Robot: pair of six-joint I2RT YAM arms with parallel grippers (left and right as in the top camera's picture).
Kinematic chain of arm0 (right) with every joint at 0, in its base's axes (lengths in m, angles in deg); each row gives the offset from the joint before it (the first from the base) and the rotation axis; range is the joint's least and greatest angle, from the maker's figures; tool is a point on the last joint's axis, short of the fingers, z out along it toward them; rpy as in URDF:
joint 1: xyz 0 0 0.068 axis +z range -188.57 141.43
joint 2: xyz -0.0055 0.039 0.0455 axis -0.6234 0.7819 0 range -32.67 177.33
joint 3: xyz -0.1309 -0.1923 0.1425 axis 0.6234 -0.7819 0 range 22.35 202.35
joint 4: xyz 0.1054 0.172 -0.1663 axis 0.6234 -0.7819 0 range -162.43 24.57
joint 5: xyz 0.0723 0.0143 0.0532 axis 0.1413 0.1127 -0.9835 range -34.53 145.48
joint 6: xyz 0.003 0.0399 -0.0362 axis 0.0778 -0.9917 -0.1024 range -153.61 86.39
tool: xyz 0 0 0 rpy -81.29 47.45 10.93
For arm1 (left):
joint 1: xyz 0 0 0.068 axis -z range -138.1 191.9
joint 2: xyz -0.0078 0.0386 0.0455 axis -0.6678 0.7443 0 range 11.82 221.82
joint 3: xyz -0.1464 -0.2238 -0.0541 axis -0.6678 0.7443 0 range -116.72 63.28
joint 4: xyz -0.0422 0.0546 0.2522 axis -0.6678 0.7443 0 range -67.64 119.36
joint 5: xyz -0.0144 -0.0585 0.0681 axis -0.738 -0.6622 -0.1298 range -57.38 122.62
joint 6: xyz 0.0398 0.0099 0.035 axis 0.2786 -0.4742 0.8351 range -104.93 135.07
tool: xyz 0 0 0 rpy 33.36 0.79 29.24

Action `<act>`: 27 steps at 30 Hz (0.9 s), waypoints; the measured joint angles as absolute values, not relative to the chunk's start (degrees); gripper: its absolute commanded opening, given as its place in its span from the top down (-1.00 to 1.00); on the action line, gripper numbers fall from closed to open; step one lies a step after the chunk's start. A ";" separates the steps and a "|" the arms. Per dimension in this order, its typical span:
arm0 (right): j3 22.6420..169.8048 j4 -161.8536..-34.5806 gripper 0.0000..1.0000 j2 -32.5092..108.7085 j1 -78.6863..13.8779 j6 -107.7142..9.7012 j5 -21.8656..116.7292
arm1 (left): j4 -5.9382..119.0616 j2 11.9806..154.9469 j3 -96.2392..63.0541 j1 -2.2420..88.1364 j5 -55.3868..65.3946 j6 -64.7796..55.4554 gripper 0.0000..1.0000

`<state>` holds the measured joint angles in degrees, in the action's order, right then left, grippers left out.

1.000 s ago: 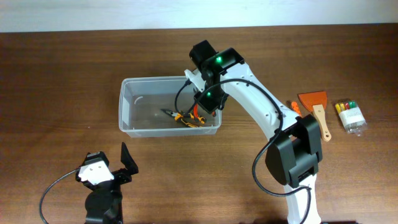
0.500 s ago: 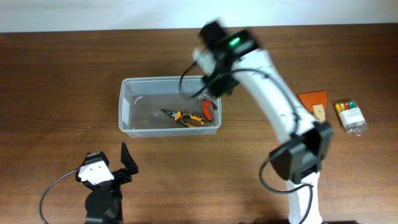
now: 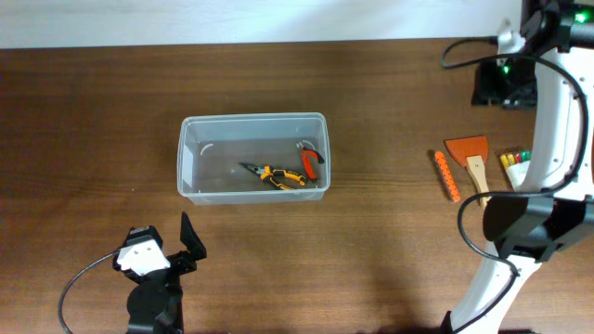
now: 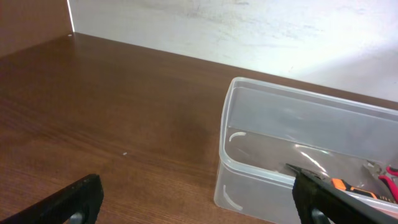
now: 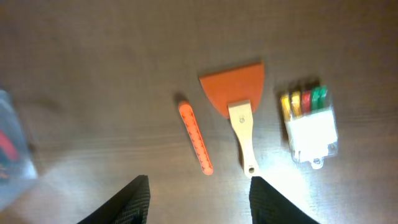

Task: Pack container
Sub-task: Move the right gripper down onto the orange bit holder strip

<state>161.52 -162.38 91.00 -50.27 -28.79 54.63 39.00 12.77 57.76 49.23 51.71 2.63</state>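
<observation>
The right hand (image 5: pixel 199 196) has swung away from the container (image 3: pixel 251 118), mid-bench, leaving pliers (image 3: pixel 274 175) inside; it now hangs open and empty over the orange stick (image 5: pixel 195 138), scraper (image 5: pixel 239 99) and markers (image 5: pixel 309 124), likely the next picks. The left hand (image 4: pixel 196 205) waits open near the container

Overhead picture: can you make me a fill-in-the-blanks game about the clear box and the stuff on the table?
1. The clear container holds ___ tools: pliers and a red-handled tool.
2. The scraper has an orange blade and a ___ handle.
3. The scraper lies between the orange stick and a small box of coloured ___.
4. The right gripper is ___, holding nothing.
Missing words: two; wooden; markers; open.
</observation>
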 measured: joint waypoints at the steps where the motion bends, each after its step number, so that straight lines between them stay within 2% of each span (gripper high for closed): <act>1: 159.36 -162.42 -0.04 91.00 -50.69 -28.42 54.63 | 38.98 12.77 57.76 49.23 51.73 2.63 -0.99; 8: 142.77 -156.56 -0.15 91.07 -51.78 -25.64 56.12 | 38.98 12.77 57.76 49.23 51.73 2.63 -0.98; 27: 116.47 -137.07 -0.12 91.11 -50.60 -16.81 52.12 | 38.98 12.77 57.76 49.23 51.73 2.63 -0.99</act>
<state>116.47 -137.07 91.11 -50.60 -16.81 52.12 38.98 12.77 57.76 49.23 51.73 2.63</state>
